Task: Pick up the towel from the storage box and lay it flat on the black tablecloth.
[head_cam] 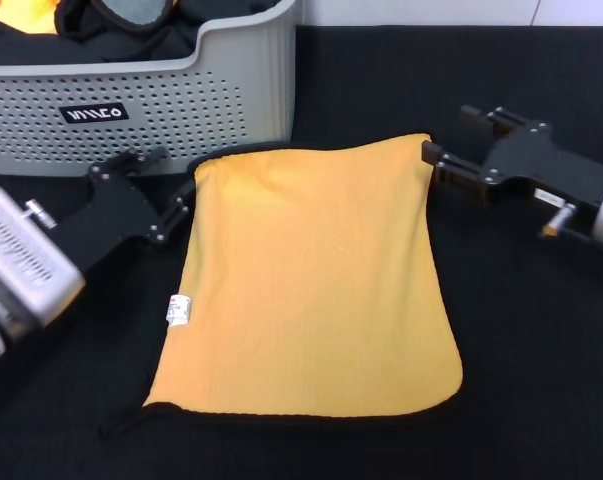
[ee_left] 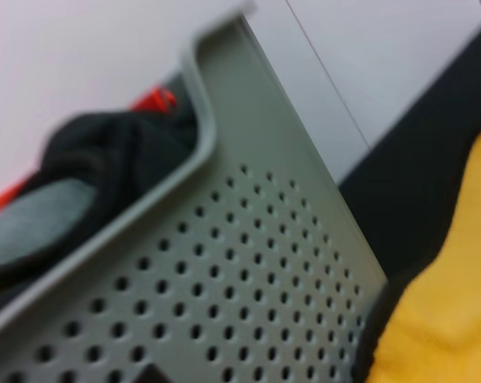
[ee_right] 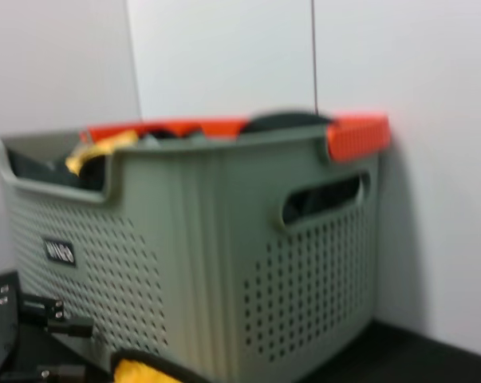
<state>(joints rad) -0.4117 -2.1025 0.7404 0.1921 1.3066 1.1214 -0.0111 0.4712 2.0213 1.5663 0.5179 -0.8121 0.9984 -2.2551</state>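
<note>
We had the towel [head_cam: 311, 280] spread yellow-side up on the black tablecloth [head_cam: 541, 340], left claw [head_cam: 184, 207] and right claw [head_cam: 433, 160] opening beside its far corners.

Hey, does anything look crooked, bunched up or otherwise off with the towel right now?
Mostly fine: the towel lies yellow side up on the black tablecloth, nearly flat. It sits slightly skewed, and its near left corner trails into a thin dark strip.
</note>
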